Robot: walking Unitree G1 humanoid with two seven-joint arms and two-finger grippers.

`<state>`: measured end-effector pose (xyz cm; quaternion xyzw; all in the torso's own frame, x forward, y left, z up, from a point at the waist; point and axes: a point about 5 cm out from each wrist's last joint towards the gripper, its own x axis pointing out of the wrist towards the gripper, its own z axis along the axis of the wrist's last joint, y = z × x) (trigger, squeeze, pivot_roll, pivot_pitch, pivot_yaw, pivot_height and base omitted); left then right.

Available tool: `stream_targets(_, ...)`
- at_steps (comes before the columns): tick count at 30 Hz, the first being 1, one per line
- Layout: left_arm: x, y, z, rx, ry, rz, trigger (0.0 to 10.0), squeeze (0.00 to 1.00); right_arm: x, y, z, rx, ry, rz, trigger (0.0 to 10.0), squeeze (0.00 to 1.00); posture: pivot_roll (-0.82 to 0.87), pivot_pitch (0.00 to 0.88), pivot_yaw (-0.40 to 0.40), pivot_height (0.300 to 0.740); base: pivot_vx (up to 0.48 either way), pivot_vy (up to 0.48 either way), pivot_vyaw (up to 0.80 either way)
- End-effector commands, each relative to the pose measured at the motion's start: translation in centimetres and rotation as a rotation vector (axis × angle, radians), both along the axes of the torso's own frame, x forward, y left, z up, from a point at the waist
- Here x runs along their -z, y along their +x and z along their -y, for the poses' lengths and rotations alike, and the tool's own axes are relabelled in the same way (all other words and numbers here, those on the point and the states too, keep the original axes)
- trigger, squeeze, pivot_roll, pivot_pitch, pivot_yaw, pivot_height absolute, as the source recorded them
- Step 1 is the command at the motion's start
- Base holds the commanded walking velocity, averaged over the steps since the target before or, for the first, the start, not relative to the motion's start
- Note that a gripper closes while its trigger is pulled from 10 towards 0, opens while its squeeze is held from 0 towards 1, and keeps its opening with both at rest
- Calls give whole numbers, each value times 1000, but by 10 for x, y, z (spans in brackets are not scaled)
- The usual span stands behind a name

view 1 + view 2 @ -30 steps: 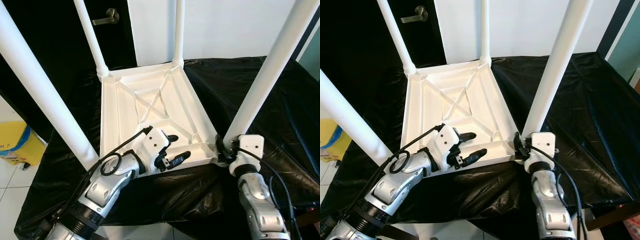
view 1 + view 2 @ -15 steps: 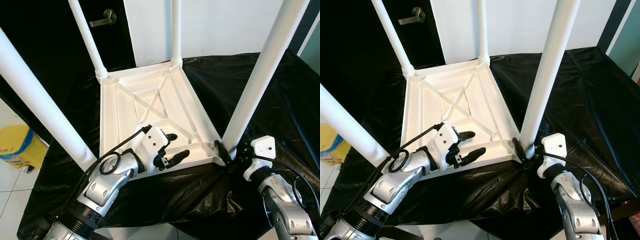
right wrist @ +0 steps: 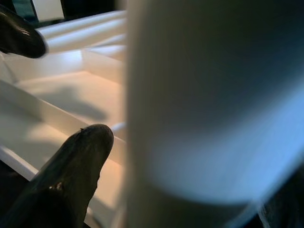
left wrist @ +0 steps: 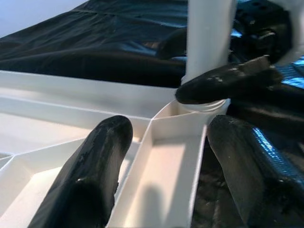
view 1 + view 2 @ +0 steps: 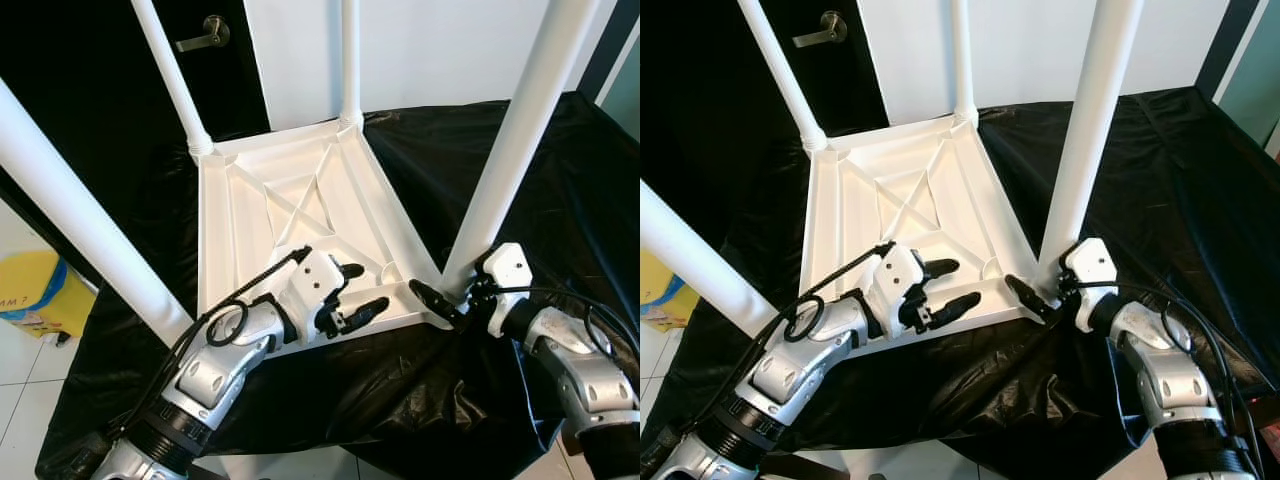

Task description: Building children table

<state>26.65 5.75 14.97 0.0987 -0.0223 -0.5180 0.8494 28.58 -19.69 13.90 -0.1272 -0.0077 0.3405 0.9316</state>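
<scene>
Black fingers of the left gripper are spread apart, both hovering above the ribbed underside of the white tabletop, close to its near rim. Across the near corner, the right gripper has its fingers open beside the base of the near-right leg, just where the leg meets its corner socket; the fingers stand apart beside the tube in the right wrist view.

That tabletop lies upside down on a surface draped in black plastic sheeting, with four white legs standing up from its corners: the near-left leg, the far-left leg and the far-right leg join the near-right one. Behind stand a dark door with a lever handle and a white wall. A yellow bin sits on the tiled floor to the left.
</scene>
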Motion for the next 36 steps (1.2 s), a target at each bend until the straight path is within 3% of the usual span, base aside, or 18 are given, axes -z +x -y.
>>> stream_targets(1, 3, -10, 5, 143, 34, -21, 10000, 0, 1, 4, -5, -42, -28, -6, 10000, 0, -198, 43, 46, 740, 0, 0, 0)
stream_targets(2, 4, -11, 5, 146, 35, -24, 10000, 0, -1, 7, -6, -51, -36, -4, 10000, 0, -197, 44, 43, 740, 0, 0, 0)
stream_targets(3, 4, -12, 5, 148, 35, -26, 10000, 0, -1, 8, -6, -56, -39, -3, 7294, 0, -197, 43, 43, 740, 0, 0, 0)
stream_targets(4, 5, -12, 5, 148, 36, -28, 10000, 0, -2, 10, -6, -60, -42, -2, 1294, 0, -196, 43, 40, 740, 0, 0, 0)
stream_targets(5, 5, -12, 5, 147, 37, -29, 10000, 0, -3, 11, -5, -62, -44, -1, 1294, 0, -196, 43, 39, 740, 0, 0, 0)
stream_targets(6, 5, -12, 5, 145, 37, -30, 10000, 0, -3, 12, -4, -65, -45, -2, 0, 0, -196, 44, 37, 740, 0, 0, 0)
stream_targets(16, 7, -11, 4, 145, 42, -35, 10000, 0, 5, 8, 1, -52, -46, -21, 0, 0, -210, 49, 51, 740, 0, 0, 0)
stream_targets(17, 8, -10, 3, 143, 48, -35, 10000, 0, 7, 7, 2, -28, -40, -28, 10000, 0, -212, 50, 51, 740, 0, 0, 0)
stream_targets(28, 7, -6, -5, 112, 57, -33, 10000, 0, 17, -2, -1, 168, 22, -10, 10000, 0, -203, 58, 46, 740, 0, 0, 0)
stream_targets(29, 8, -8, -4, 112, 51, -45, 10000, 0, 21, -6, -2, 293, 33, 14, 10000, 0, -203, 64, 56, 740, 0, 0, 0)
stream_targets(30, 8, -8, -4, 112, 51, -45, 10000, 0, 21, -6, -2, 293, 33, 14, 10000, 0, -203, 64, 56, 740, 0, 0, 0)
stream_targets(32, 8, -10, -3, 118, 53, -51, 10000, 0, 22, -12, -1, 421, 78, 37, 10000, 0, -195, 64, 61, 740, 0, 0, 0)
stream_targets(36, 9, -9, -6, 114, 62, -49, 10000, 0, 25, -20, -5, 506, 104, 41, 10000, 0, -194, 65, 65, 740, 0, 0, 0)
